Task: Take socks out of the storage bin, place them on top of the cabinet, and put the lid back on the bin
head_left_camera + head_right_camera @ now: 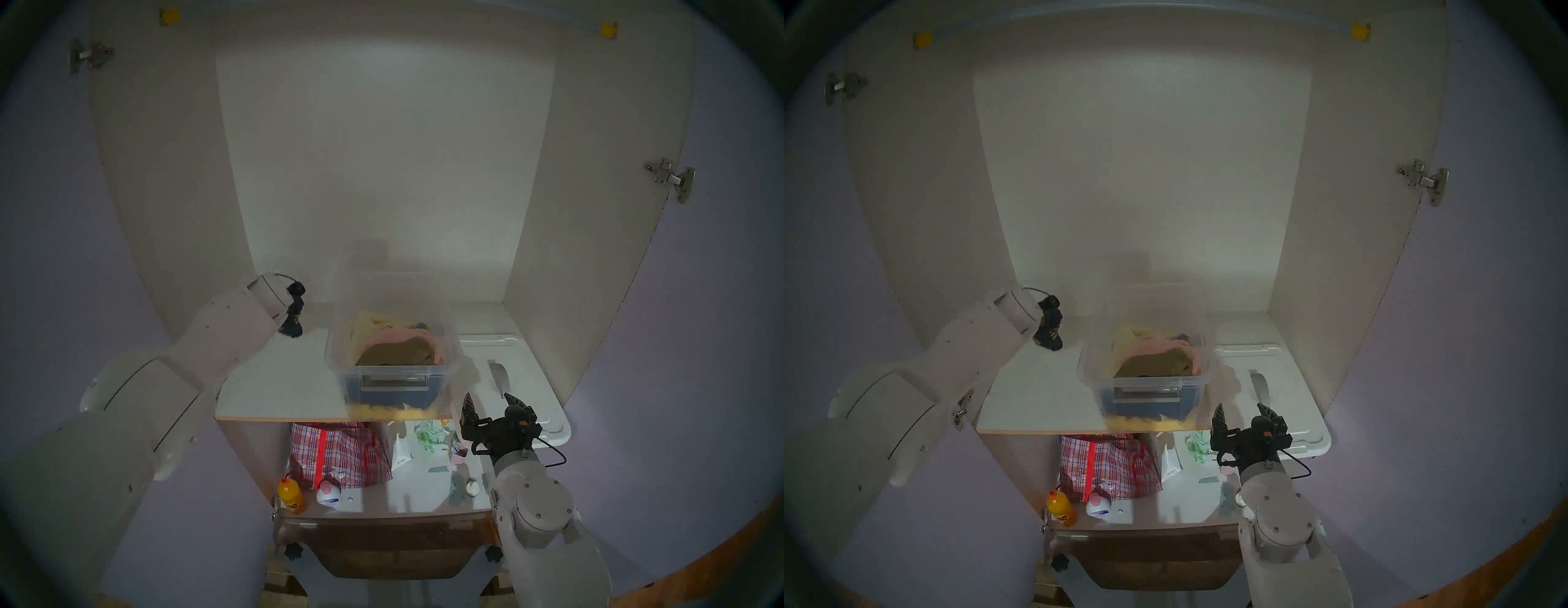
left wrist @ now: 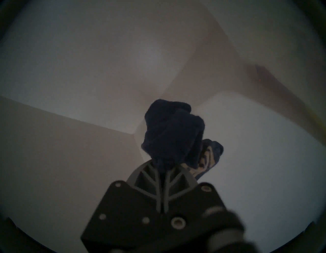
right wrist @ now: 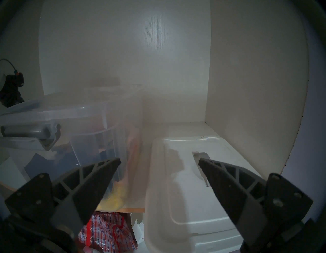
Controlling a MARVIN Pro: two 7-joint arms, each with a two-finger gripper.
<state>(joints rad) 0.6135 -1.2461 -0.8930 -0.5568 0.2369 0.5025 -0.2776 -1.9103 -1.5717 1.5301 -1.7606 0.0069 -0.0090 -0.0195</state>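
My left arm (image 1: 220,327) reaches forward and tilts downward, its wrist deep on the left side. The left gripper (image 2: 163,165) is clamped tight, jaws pressed together on dark fabric (the fingertips are buried in it). My right arm (image 1: 534,505) is folded close to the body, the right gripper (image 3: 159,161) pointing roughly level, jaws spread wide and holding nothing.

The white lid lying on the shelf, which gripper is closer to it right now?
Right. The right gripper hovers open at the near end of the lid, beside its grey strap. The left gripper is across the storage bin, shut on the socks.
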